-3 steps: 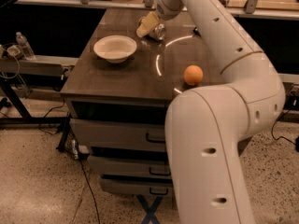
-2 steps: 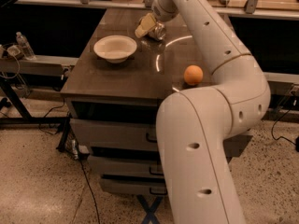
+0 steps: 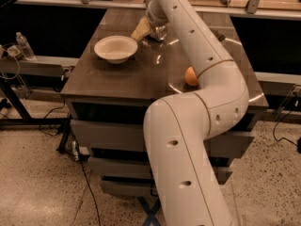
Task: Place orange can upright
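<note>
My arm reaches from the foreground across the dark table (image 3: 117,79) to its far end. My gripper (image 3: 154,28) is there, low over the tabletop and mostly hidden by the wrist. A shiny metallic object (image 3: 160,33), which looks like the orange can, is right at the gripper. I cannot tell its pose, but it is not held. A pale yellow finger of my gripper shows just left of the can.
A white bowl (image 3: 115,48) stands at the table's left middle. A round orange fruit (image 3: 190,76) sits on the right, partly behind my arm. Drawers sit under the table. A water bottle (image 3: 24,46) stands on a side shelf at far left.
My arm's elbow and forearm have swung left and toward the camera, and now cover less of the table's right side. The gripper stays at the far end by the can.
</note>
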Controlling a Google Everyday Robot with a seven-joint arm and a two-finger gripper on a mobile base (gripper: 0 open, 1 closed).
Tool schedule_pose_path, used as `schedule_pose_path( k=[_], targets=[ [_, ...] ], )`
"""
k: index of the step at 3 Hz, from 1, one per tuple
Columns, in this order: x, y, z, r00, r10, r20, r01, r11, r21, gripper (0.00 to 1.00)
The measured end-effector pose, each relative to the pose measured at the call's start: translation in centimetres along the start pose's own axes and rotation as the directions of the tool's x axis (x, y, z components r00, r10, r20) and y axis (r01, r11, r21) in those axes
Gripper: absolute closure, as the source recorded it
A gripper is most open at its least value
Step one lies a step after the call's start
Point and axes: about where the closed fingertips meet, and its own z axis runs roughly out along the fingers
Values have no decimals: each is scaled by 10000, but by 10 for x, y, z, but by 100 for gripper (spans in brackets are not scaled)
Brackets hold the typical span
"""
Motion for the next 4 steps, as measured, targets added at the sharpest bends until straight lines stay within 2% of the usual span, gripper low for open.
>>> schedule_pose_path(
  k=[1,2,3,4],
  targets=[
    [2,7,11,9995,-130,-294,131,9999,55,14],
    [10,4,13,9980,-189,-603,200,9996,175,36],
    [14,-2,9,9972,-231,-714,251,9993,282,60],
    [14,-2,8,9972,-231,-716,252,9993,283,92]
  ],
)
